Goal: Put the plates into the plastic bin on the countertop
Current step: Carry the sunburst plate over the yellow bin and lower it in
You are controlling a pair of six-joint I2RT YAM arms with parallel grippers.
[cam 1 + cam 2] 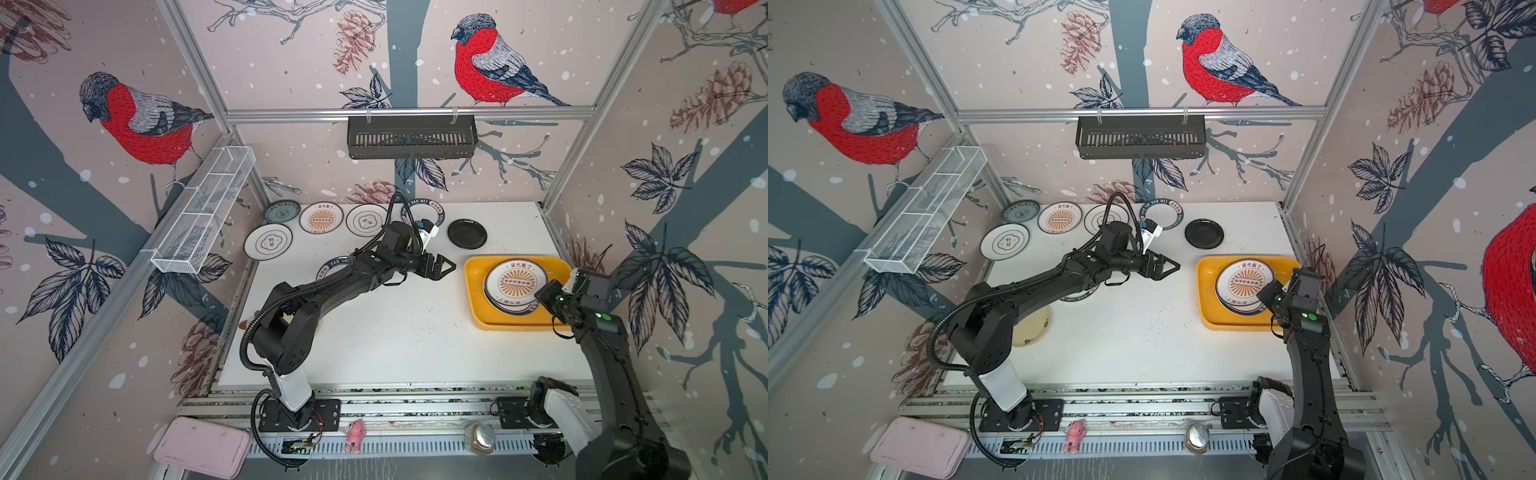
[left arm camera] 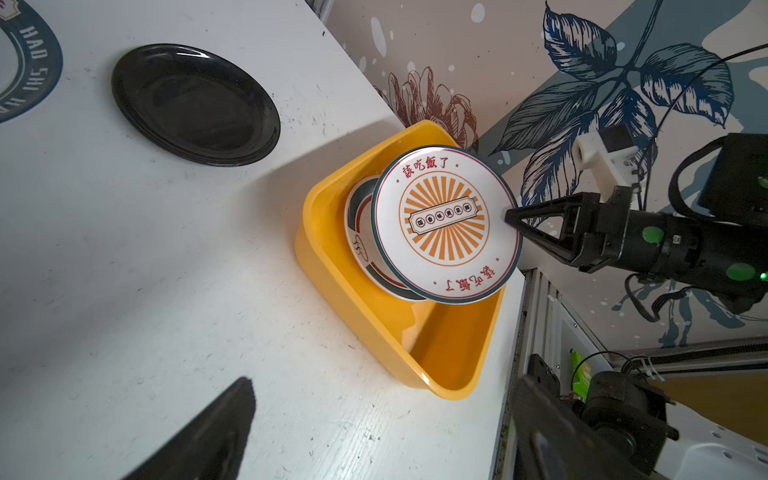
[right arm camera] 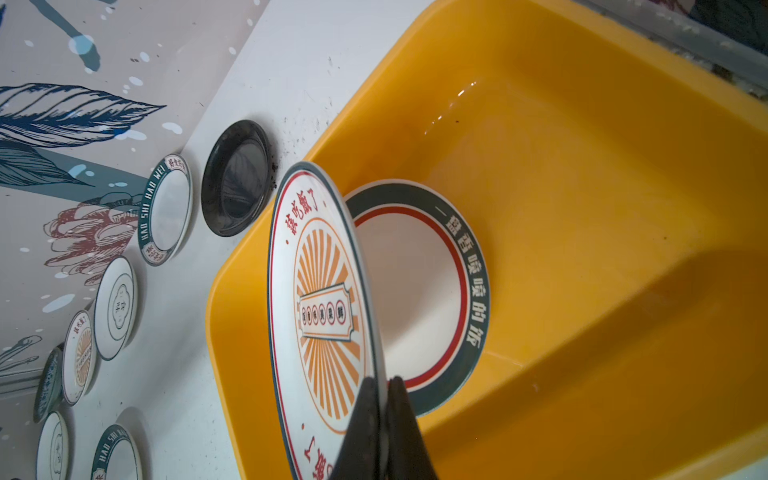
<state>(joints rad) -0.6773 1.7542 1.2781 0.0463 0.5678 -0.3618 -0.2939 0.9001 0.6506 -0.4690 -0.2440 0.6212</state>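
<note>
Front rail: a flat pale pink plastic tray [image 1: 202, 446] lies at the left corner. A small pink figurine [image 1: 355, 441] and a shiny silver object [image 1: 481, 442] sit between the two arm bases.

The large white speckled countertop [image 1: 395, 340] comes next. At near left a round cream plate [image 1: 1032, 326] lies flat, mostly under the left arm's elbow.

Right side: the shallow yellow-orange rectangular plastic bin [image 1: 473, 291] sits near the countertop's right edge. The right gripper [image 3: 384, 390] is pinched tight on the rim of a round white orange-sunburst plate [image 3: 320, 316], holding it steeply tilted over the bin. Below it a white red-ringed plate with dark lettered rim [image 3: 415, 291] lies flat on the bin floor. Cannot tell whether the two plates touch.

Centre: the left gripper [image 1: 446, 266] hovers over bare countertop just left of the bin, fingers spread wide, holding nothing. A dark-rimmed "HAO SHI" plate [image 1: 328, 268] lies partly hidden under the left forearm.

Far: a glossy black round plate [image 1: 467, 234] lies behind the bin, apart from it. The back row, left to right:
- grey-teal plate [image 1: 282, 211]
- second sunburst plate [image 1: 321, 218]
- white flower-outline plate [image 1: 365, 220]
- lettered-rim plate behind the left wrist [image 1: 1165, 214]

Another flower-outline plate [image 1: 268, 242] lies in front of the row's left end.

Walls: a white wire mesh basket [image 1: 203, 212] hangs on the left rail and a black slotted basket [image 1: 411, 137] on the back rail.
</note>
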